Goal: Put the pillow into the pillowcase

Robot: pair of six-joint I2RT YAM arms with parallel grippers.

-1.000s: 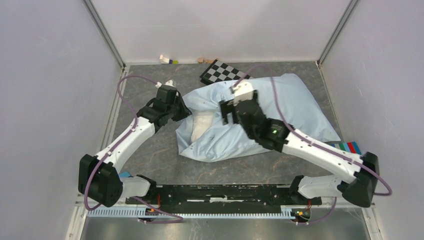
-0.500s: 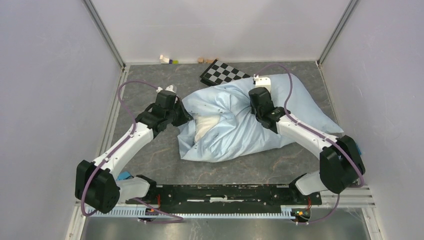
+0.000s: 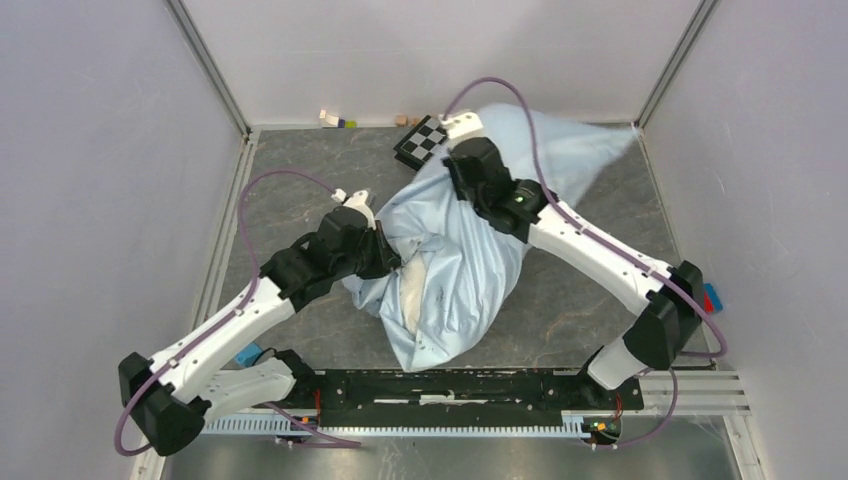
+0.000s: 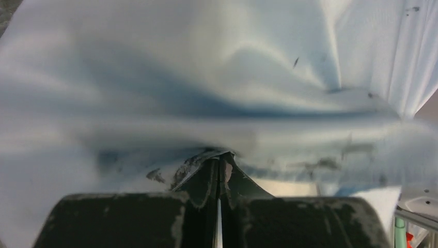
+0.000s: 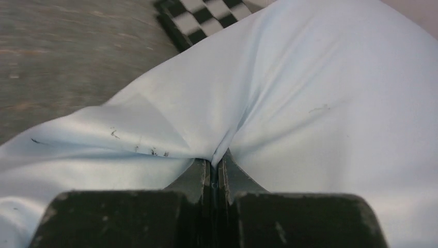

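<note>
The pale blue pillowcase (image 3: 470, 260) is bunched and drawn out from the back right corner toward the front middle. A cream strip of the pillow (image 3: 411, 292) shows through its opening on the left side; the rest is hidden inside. My left gripper (image 3: 388, 256) is shut on the pillowcase's edge (image 4: 258, 103) beside that opening, its fingertips (image 4: 210, 168) pressed together on cloth. My right gripper (image 3: 462, 168) is shut on a fold of the pillowcase (image 5: 310, 103) near the back, its jaws pinching the fold between them.
A black-and-white checkerboard panel (image 3: 420, 140) lies at the back, partly under the cloth and right beside the right gripper. Small blocks (image 3: 337, 121) sit against the back wall. Coloured pieces (image 3: 710, 297) lie by the right wall. Grey walls close in on both sides.
The right gripper went from open to shut on the pillowcase and moved toward the back, dragging cloth up. The left arm swung right and forward, and the bundle stretched out.
</note>
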